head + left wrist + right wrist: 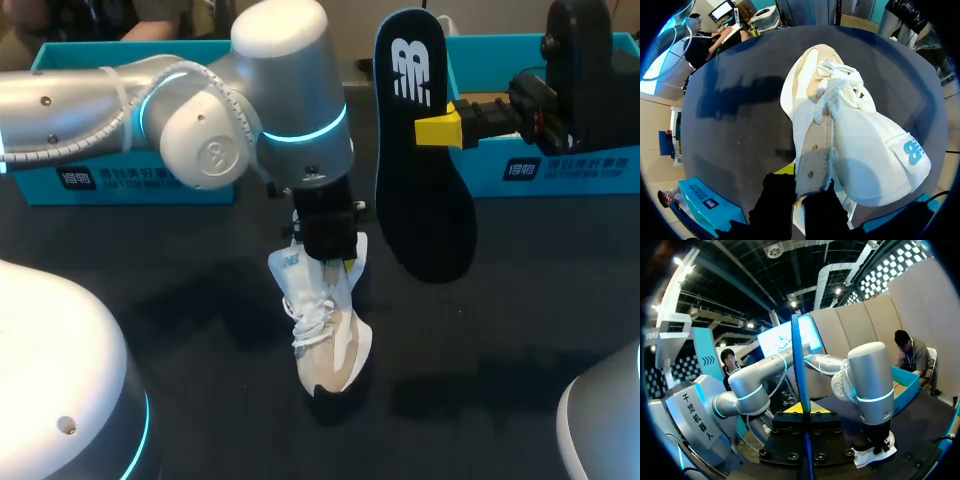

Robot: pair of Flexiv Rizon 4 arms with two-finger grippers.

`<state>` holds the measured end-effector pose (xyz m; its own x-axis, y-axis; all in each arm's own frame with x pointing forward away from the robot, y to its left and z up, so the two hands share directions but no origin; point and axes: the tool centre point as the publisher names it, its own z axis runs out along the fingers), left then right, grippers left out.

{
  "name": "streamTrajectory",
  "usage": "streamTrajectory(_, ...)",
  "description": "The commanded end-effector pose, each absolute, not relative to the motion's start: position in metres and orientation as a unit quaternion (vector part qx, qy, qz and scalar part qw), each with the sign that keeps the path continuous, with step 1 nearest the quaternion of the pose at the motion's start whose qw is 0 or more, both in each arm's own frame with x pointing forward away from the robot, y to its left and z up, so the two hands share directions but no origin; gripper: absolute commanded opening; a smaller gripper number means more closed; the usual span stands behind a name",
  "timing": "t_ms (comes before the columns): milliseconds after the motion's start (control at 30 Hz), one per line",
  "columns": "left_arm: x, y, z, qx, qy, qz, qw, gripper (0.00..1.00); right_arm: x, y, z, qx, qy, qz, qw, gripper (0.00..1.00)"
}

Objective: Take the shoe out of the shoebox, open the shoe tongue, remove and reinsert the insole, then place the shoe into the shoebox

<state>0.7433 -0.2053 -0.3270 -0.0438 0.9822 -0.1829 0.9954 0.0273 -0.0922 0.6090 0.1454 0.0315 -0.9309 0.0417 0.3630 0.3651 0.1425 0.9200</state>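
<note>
On table, centre: shoe (pixel 325 340), white and beige, out of the box, sole down, toe toward the robot, laces (pixel 312 322) bunched loosely.
Left gripper (pixel 335 262): down at the heel end; in the left wrist view both dark fingers pinch the beige edge of the shoe's opening from two sides, closed narrow on it.
Right gripper (pixel 440 128): closed on the insole (pixel 420 190), gripping one long edge; one yellow tip shows against the dark upper face.
Insole position: held upright in the air, above the table and clear of it, beside the shoe and not touching it; edge-on between the fingers in the right wrist view.
Done (judged): shoe taken out; insole removed.
Tongue: cannot tell from these views how far it is folded open.
Left to do (judged): reinsert insole, then return shoe to a box.
Boxes: left shoebox (pixel 130 185) and right shoebox (pixel 560 165), both teal, at the far edge, well apart from the shoe; which one is the shoe's cannot be told.
Surface: table (pixel 520 330), dark and matte, with faint shadows under the arms.
Room to work (judged): insole hangs between shoe and right shoebox; it needs tilting toe-first toward the opening that the left gripper steadies.
</note>
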Motion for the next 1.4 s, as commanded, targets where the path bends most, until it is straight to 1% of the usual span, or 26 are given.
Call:
streamTrajectory(33, 0.745, -0.21, -0.335, 0.693, 0.715, -0.092, 0.019, 0.0, 0.611, 0.148, 0.032, -0.137, -0.746, -0.639, 0.127, 0.0)
streamTrajectory(300, 0.749, -0.218, -0.363, 0.699, 0.709, -0.09, -0.008, 0.0, 0.611, 0.148, 0.032, -0.137, -0.746, -0.639, 0.127, 0.0)
streamTrajectory(933, 0.747, -0.242, -0.387, 0.707, 0.701, -0.089, -0.022, 0.0, 0.611, 0.148, 0.032, -0.137, -0.746, -0.639, 0.127, 0.0)
streamTrajectory(967, 0.747, -0.243, -0.389, 0.704, 0.704, -0.088, -0.025, 0.37, 0.611, 0.148, 0.032, -0.137, -0.746, -0.639, 0.127, 0.0)
streamTrajectory(1000, 0.747, -0.244, -0.39, 0.703, 0.706, -0.086, -0.026, 0.85, 0.611, 0.148, 0.032, -0.137, -0.746, -0.639, 0.127, 0.0)
streamTrajectory(1033, 0.747, -0.244, -0.39, 0.702, 0.706, -0.087, -0.025, 1.0, 0.611, 0.148, 0.032, -0.137, -0.746, -0.639, 0.127, 0.0)
streamTrajectory(1233, 0.746, -0.24, -0.375, 0.699, 0.709, -0.092, 0.01, 1.0, 0.611, 0.148, 0.032, -0.137, -0.746, -0.639, 0.127, 0.0)
streamTrajectory(1400, 0.748, -0.232, -0.346, 0.689, 0.712, -0.113, 0.073, 1.0, 0.611, 0.148, 0.032, -0.137, -0.746, -0.639, 0.127, 0.0)
